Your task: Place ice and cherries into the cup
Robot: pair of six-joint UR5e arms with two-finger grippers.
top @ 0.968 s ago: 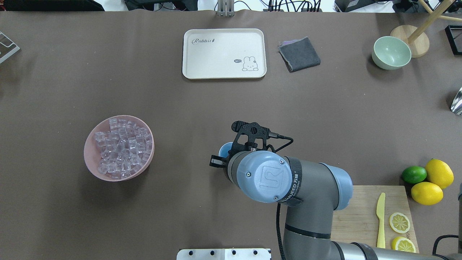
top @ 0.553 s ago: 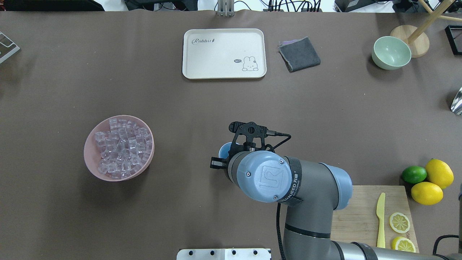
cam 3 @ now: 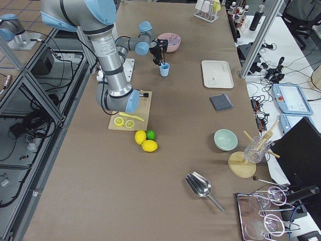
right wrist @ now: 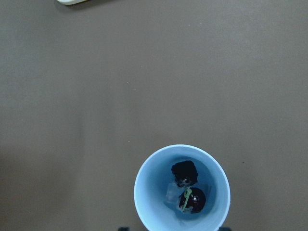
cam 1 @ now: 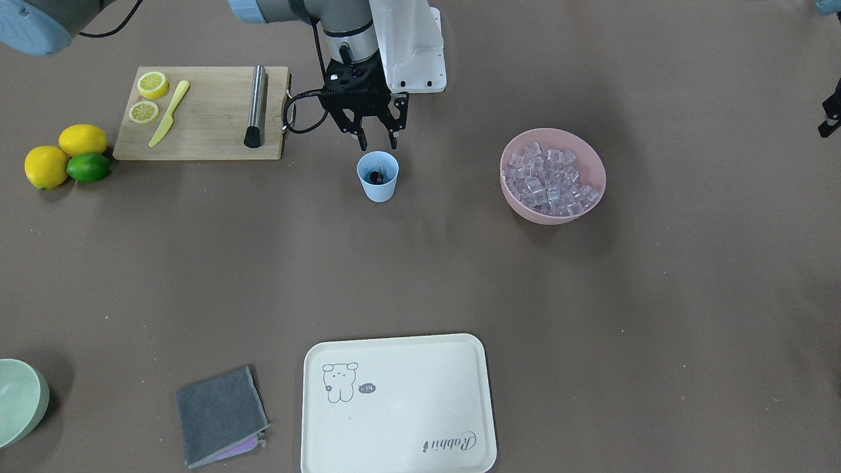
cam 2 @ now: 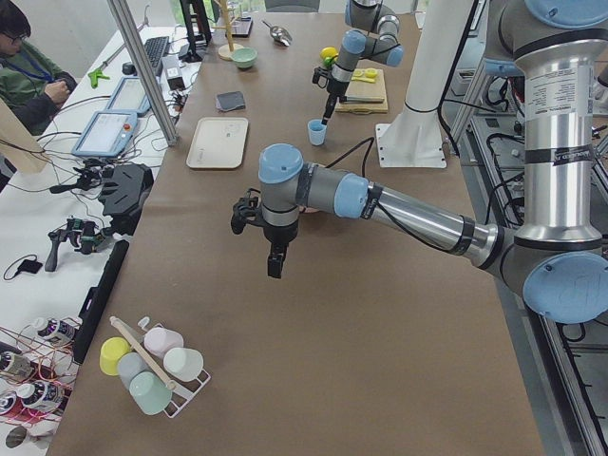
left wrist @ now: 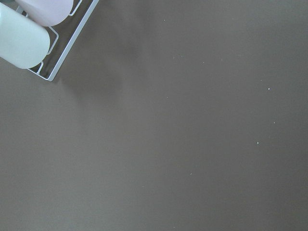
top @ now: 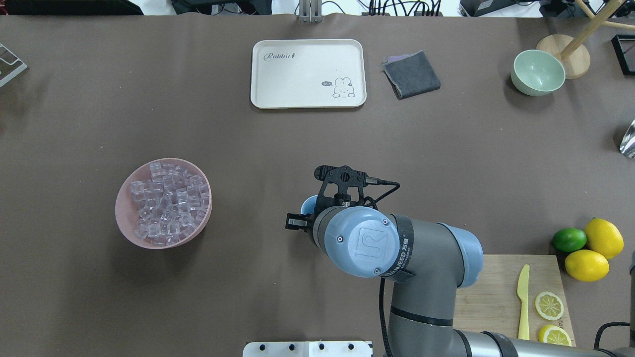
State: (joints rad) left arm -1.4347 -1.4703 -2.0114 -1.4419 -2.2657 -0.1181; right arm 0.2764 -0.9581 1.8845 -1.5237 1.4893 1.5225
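Note:
The light blue cup [cam 1: 378,176] stands upright on the brown table, right of the pink bowl [cam 1: 594,190]. In the right wrist view the cup [right wrist: 144,192] holds two dark cherries [right wrist: 185,173] and a clear ice cube [right wrist: 173,193]. My right gripper [cam 1: 376,139] hangs open and empty just above the cup's robot-side rim. The pink bowl is heaped with ice cubes [top: 166,203]. My left gripper [cam 2: 274,262] hangs over bare table far from the cup; I cannot tell whether it is open or shut.
A cream tray [top: 307,73], a grey cloth [top: 412,74] and a pale green bowl [top: 538,72] lie on the far side. A cutting board [top: 496,292] with a knife and lemon slices, two lemons [top: 595,250] and a lime are at the right. A cup rack [cam 2: 152,366] is at the left end.
My right gripper has shifted slightly to the left over the cup. The cup, the pink bowl and the other things have not moved.

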